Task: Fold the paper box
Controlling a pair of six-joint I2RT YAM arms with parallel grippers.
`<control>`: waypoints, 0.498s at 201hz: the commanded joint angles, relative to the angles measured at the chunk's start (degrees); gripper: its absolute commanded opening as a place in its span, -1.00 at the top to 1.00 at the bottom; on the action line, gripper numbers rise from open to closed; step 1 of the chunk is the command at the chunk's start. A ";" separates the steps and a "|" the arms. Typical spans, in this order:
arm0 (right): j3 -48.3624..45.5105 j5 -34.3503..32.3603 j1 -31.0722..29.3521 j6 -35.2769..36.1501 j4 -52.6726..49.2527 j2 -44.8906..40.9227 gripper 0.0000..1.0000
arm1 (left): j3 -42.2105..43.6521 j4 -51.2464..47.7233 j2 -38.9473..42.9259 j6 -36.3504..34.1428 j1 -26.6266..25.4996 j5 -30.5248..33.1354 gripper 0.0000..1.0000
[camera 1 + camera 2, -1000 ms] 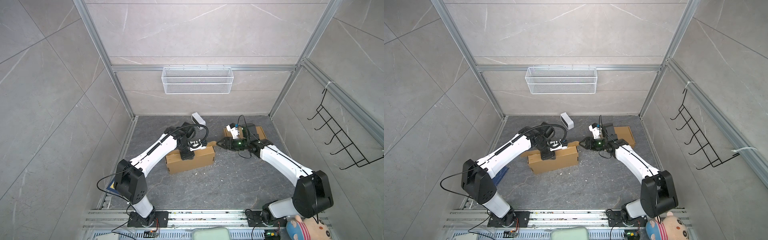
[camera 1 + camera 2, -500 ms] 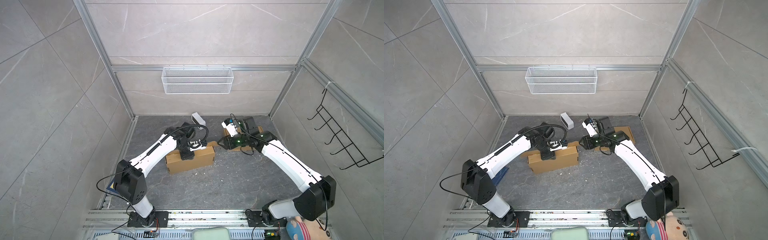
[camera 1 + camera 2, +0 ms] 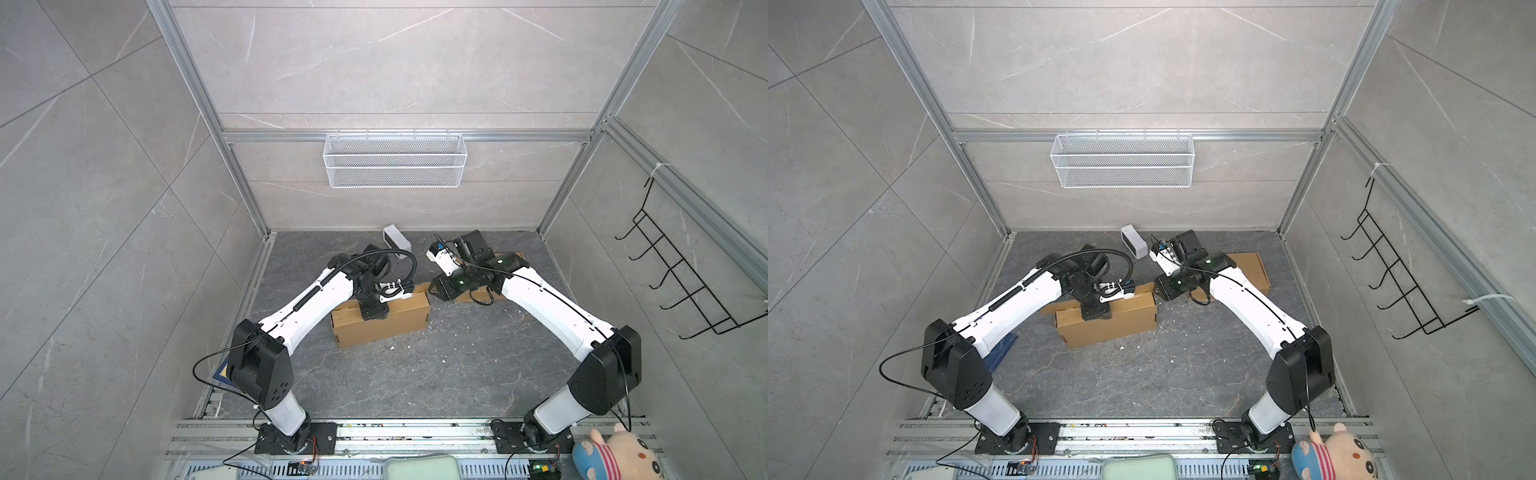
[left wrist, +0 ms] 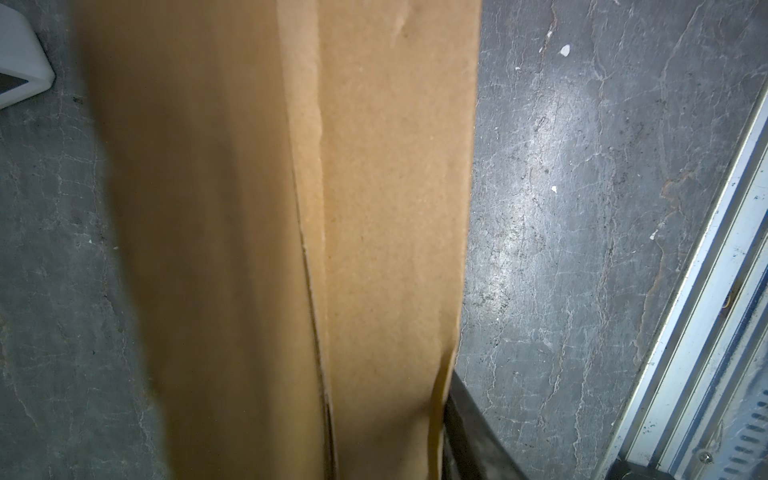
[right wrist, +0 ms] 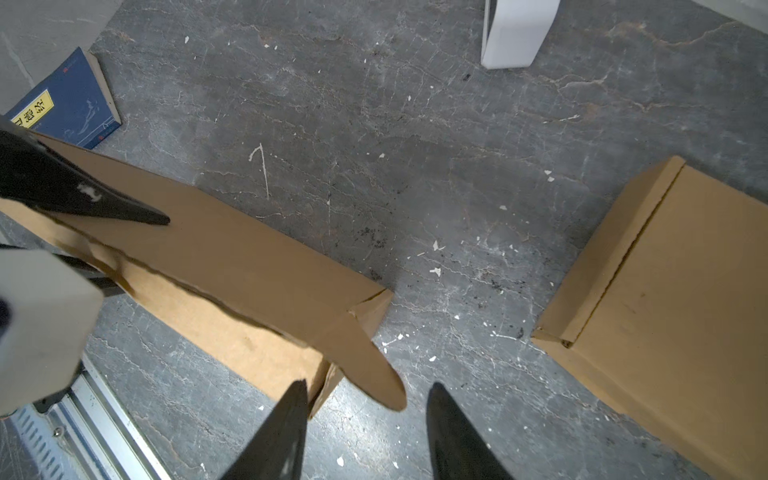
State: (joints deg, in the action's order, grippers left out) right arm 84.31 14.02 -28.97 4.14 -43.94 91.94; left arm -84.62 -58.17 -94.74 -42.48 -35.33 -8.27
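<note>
Right wrist view: right fingers stand wide, rounded flap of the brown cardboard box between them.
Left fingers on its top, grip unclear; a skewed pinch could crease the flap.

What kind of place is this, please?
Probably a robot test cell, not a home: an aluminium frame encloses the grey panel walls, the left arm and right arm are mounted on a front rail, and a wire basket hangs on that frame.
</note>
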 commanded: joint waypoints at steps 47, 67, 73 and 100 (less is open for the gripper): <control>2.14 -0.67 -0.56 0.87 -0.95 1.64 0.25 | 1.69 2.62 -1.63 -1.24 -0.39 -2.50 0.22; 2.42 -0.12 -0.65 0.79 -1.01 1.99 0.32 | 1.52 2.58 -1.76 -1.22 -0.34 -2.53 0.22; 2.43 0.22 -0.64 0.71 -1.08 1.99 0.33 | 1.50 2.55 -1.69 -1.23 -0.40 -2.45 0.22; 2.55 1.22 -0.73 0.52 -1.14 1.93 0.36 | 1.64 2.60 -1.72 -1.25 -0.34 -2.45 0.22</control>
State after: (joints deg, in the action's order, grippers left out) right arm 85.41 14.11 -29.26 4.34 -43.94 93.06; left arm -84.62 -58.17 -94.74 -42.48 -35.33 -8.29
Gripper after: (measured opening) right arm 0.323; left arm 0.394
